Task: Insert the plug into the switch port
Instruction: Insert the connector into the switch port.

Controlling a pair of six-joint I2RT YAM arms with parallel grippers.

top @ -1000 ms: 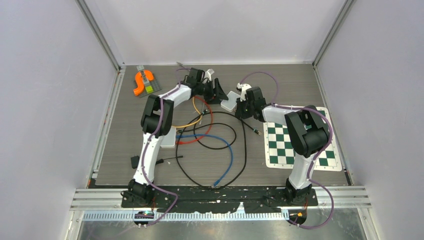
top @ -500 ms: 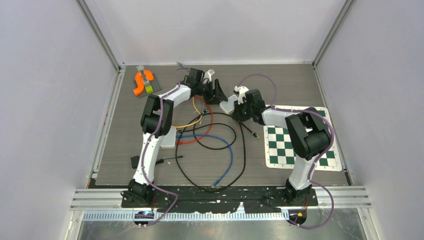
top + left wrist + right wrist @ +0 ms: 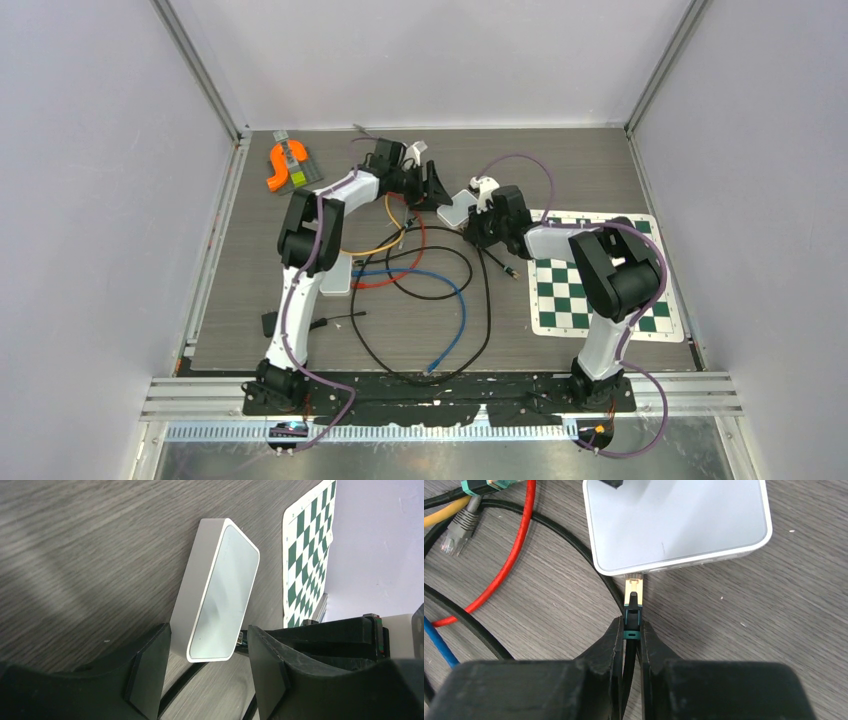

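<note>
The switch (image 3: pixel 457 207) is a flat white box at mid-table, seen edge-on in the left wrist view (image 3: pixel 220 595) and from above in the right wrist view (image 3: pixel 674 522). My left gripper (image 3: pixel 207 647) is open and straddles the switch's near end, with a gap showing at one finger. My right gripper (image 3: pixel 630 630) is shut on the plug (image 3: pixel 633 605), a black connector with a green band and a gold tip. The tip meets the switch's side face. Whether it sits inside a port I cannot tell. In the top view the right gripper (image 3: pixel 478 222) is beside the switch and the left gripper (image 3: pixel 432 186) is opposite.
Loose cables lie left of the switch: red (image 3: pixel 504 565), yellow (image 3: pixel 444 512), blue (image 3: pixel 455 300) and black (image 3: pixel 490 300), plus a grey plug (image 3: pixel 456 532). A green chequered mat (image 3: pixel 600 280) lies at the right. An orange part (image 3: pixel 285 165) sits at the back left.
My right gripper has moved slightly toward the front with the plug, still at the switch's side. The left gripper has stayed where it was.
</note>
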